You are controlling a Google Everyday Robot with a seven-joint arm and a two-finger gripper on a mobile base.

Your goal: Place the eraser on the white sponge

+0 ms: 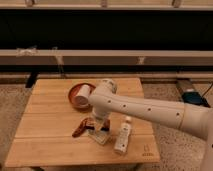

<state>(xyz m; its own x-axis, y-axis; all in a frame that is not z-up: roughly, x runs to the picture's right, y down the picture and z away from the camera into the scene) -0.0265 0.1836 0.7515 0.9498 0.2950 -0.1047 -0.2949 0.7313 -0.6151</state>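
My white arm reaches in from the right, and the gripper [98,126] points down at the front middle of the wooden table [45,125]. It is shut on the eraser [96,128], a small dark block that shows only partly between the fingers. The white sponge [101,138] lies directly beneath it, an off-white pad. The eraser sits just over the sponge's top or touches it; I cannot tell which.
A glossy red-brown chili-shaped object [80,129] lies just left of the sponge. A white bottle [122,138] lies to the right of it. Behind, a red bowl [73,96] holds a tipped white cup [84,94]. A low wall and ledge run behind the table.
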